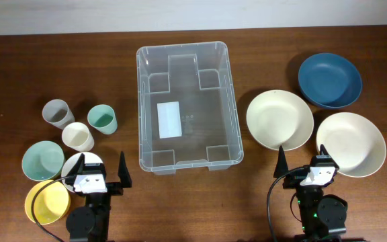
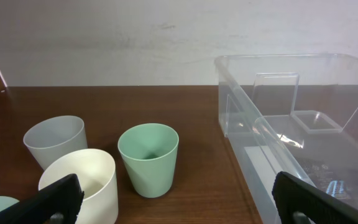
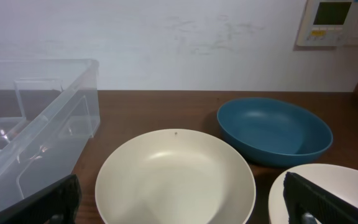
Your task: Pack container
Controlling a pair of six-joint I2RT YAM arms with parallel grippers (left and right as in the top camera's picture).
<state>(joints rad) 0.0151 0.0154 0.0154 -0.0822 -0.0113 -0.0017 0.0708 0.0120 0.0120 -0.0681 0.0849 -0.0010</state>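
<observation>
The container (image 1: 146, 101), a large clear plastic tub with a white label on its base, stands empty in the middle of the table; its wall (image 2: 253, 118) and its corner (image 3: 55, 99) show in the wrist views. My left gripper (image 1: 94, 172) stands open at the front left, nothing between its fingers (image 2: 48, 202). In front of it stand a green cup (image 2: 148, 155), a cream cup (image 2: 82, 183) and a grey cup (image 2: 55, 138). My right gripper (image 1: 304, 165) is open at the front right, facing a cream plate (image 3: 176, 177).
Left of the tub are the cups (image 1: 102, 119), a teal bowl (image 1: 42, 160), a white bowl (image 1: 79, 161) and a yellow bowl (image 1: 46, 202). On the right lie two cream plates (image 1: 279, 119) (image 1: 351, 142) and a blue bowl (image 1: 329, 79) (image 3: 272, 130).
</observation>
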